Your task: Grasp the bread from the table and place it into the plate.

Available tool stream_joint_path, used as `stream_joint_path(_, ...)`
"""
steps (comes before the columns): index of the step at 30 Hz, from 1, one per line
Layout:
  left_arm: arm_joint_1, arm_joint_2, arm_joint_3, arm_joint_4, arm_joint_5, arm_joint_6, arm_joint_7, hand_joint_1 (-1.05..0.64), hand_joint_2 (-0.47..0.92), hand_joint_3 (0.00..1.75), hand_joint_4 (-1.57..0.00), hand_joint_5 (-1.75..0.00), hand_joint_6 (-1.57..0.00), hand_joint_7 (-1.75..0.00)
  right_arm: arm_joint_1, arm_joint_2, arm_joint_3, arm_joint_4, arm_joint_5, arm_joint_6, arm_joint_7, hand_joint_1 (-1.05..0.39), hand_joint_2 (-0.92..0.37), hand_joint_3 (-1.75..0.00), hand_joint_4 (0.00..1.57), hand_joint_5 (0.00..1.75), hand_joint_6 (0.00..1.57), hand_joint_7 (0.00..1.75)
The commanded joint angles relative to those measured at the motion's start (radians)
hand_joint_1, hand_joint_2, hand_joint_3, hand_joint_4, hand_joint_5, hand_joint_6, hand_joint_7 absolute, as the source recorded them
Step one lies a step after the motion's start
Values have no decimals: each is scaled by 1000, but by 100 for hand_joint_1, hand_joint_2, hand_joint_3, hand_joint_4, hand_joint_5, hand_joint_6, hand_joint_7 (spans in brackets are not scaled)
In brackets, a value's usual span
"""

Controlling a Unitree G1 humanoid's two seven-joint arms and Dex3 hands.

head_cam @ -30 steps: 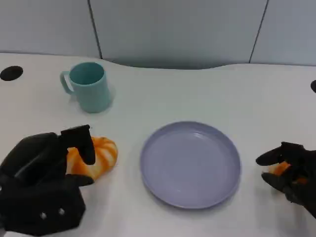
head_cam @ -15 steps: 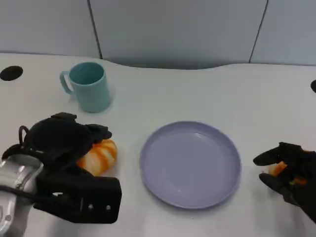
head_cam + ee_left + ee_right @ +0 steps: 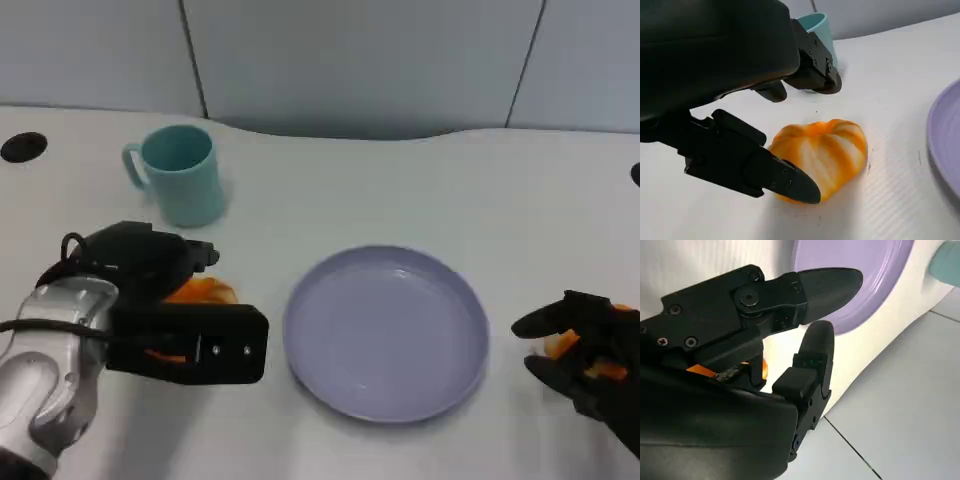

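Observation:
The bread [image 3: 200,291], an orange-and-white striped bun, lies on the white table left of the lavender plate [image 3: 385,330]. My left hand [image 3: 140,265] is over it and hides most of it in the head view. In the left wrist view the bread [image 3: 825,152] sits on the table between the spread fingers [image 3: 785,180]. One fingertip touches its near side and the others hover beyond it. My right hand [image 3: 590,360] rests right of the plate, fingers apart, with a small orange bit among them that I cannot identify.
A teal mug [image 3: 182,175] stands behind the bread, close to my left hand, and its rim [image 3: 815,20] shows past the fingers. The plate's edge [image 3: 947,140] lies a short way from the bread. A wall panel rises behind the table.
My left hand has swung forward and to the right over the bread, covering more of it, and its forearm has come into view. The bread, plate and right hand have stayed put.

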Motion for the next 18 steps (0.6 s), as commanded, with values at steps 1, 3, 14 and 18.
stream_joint_path(1,-49,-10,-24,91,3,5,55,-56,68,0,0,-70,-36,-2,13,-10,-14,-20,17,-5,7,-28,-92,-25,72,118,69,82)
stream_joint_path(3,-61,-12,-33,120,-4,-1,66,-56,69,0,0,-66,-37,-2,15,-12,-14,-19,17,-13,7,-27,-92,-25,72,118,69,82)
stream_joint_path(14,-144,-6,-93,321,-51,-61,56,-62,71,0,-1,-55,-34,0,15,-16,-16,-18,14,-26,7,-26,-92,-25,72,120,69,83)
stream_joint_path(18,-158,-6,-113,362,-43,-71,62,-62,71,0,-2,-54,-34,0,16,-15,-17,-15,14,-35,4,-26,-92,-25,72,119,68,83)
